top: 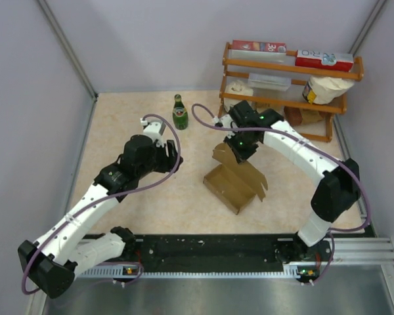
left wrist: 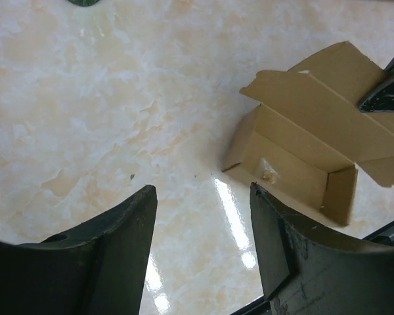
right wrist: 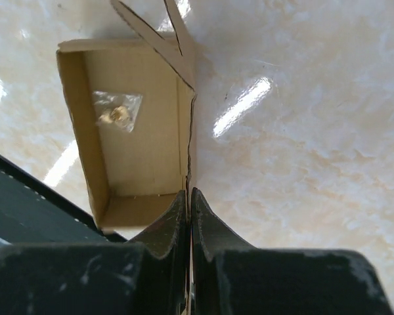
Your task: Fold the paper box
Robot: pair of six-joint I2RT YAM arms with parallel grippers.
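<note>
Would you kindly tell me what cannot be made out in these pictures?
1. Right wrist: what the small clear packet in the paper box holds; too small.
2. Top view: how the right gripper closes; the box's flap covers the fingertips.
3. Left wrist: the green bottle; cut off by the top edge.

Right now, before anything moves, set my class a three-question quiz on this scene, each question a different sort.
1. True or false: the left jaws grip the paper box.
2. What lies inside the box? A a small clear packet; B a red carton; C nothing.
3. Fill in: the right jaws are ____ on the box's cardboard.
Key: 1 false, they are open and apart from it; 2 A; 3 shut.
</note>
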